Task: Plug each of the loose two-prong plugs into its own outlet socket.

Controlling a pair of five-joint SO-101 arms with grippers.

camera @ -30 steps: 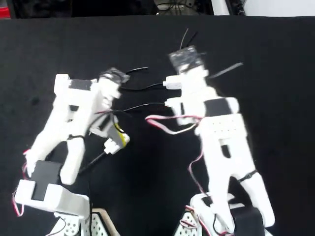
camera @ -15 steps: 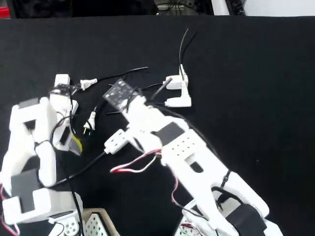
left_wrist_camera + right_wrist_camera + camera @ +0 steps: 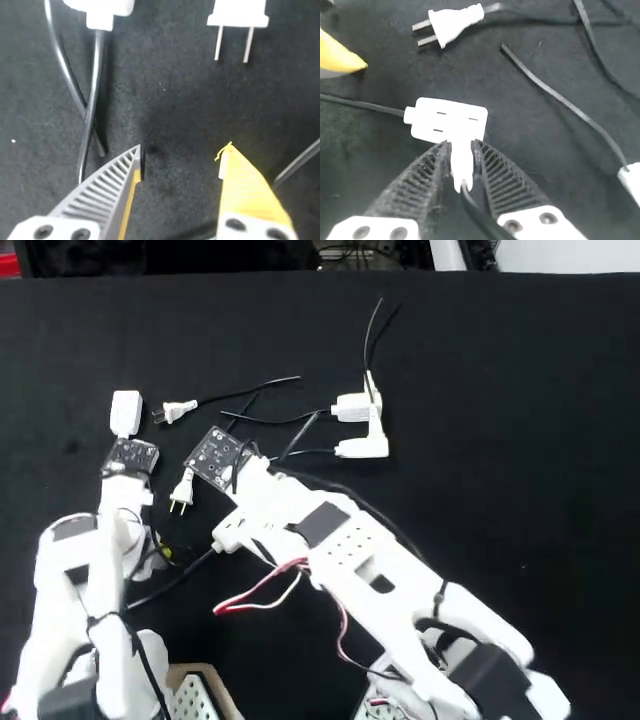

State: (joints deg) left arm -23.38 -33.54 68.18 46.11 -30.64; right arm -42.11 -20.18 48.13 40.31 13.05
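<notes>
High view first. The desk [image 3: 520,390] is black, and both arms come in from the bottom edge. In the upper left there's a far socket [image 3: 125,412] with a second plug [image 3: 178,411] just beside it, prongs toward it but not in. A bit lower, left of centre, the plug [image 3: 182,490] lies with its prongs pointing down-frame. The socket [image 3: 228,533] pokes out from under the right arm [image 3: 340,550], which covers its own claw from up here. The left arm [image 3: 90,570] stands at the lower left. Upper centre, two white pieces [image 3: 360,427] sit touching, with cables trailing off them.

Left wrist view next. The left claw [image 3: 180,152] is spread wide over bare desk and holds nothing; it has one grey finger [image 3: 107,195] and one yellow. The plug [image 3: 237,12] is at the top right, prongs aimed at the gap but apart from it. At the top left is a white nub [image 3: 100,7] with a black cable [image 3: 92,100]. I can't tell what it belongs to.

Right wrist view: the right claw [image 3: 460,146] is clamped on a white stem [image 3: 461,167] that butts into the long edge of the socket [image 3: 445,122]. The socket's slots face up. The stem could be a plug body, can't say for sure. The plug [image 3: 452,22] lies at the top, apart from the socket, and a yellow fingertip [image 3: 337,57] peeks in at the upper left.
</notes>
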